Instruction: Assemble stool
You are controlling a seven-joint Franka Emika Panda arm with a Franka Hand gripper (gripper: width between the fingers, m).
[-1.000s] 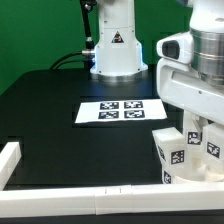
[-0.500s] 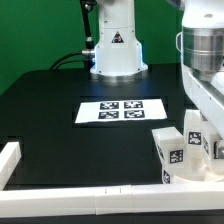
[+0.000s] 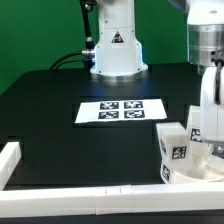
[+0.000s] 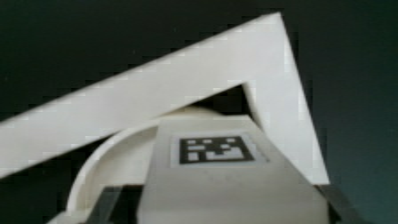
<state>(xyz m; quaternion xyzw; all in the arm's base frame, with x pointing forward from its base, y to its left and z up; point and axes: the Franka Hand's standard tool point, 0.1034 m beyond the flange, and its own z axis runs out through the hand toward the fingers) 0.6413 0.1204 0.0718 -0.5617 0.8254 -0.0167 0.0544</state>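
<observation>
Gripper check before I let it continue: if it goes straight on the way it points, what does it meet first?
Probably the tagged white stool leg centred just ahead of the gripper; depth is unclear. The border rails lie beyond.

Green backdrop wall [image 3: 35,30], black table [image 3: 50,110], white border rails [image 3: 70,190]

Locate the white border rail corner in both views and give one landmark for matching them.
Exterior view: the border rail runs along the table's near edge, its corner out of frame past the stool parts at the exterior view's right.
Wrist view: the rail corner forms a white angle above a tagged leg.
Shared landmark: the tagged leg.
</observation>
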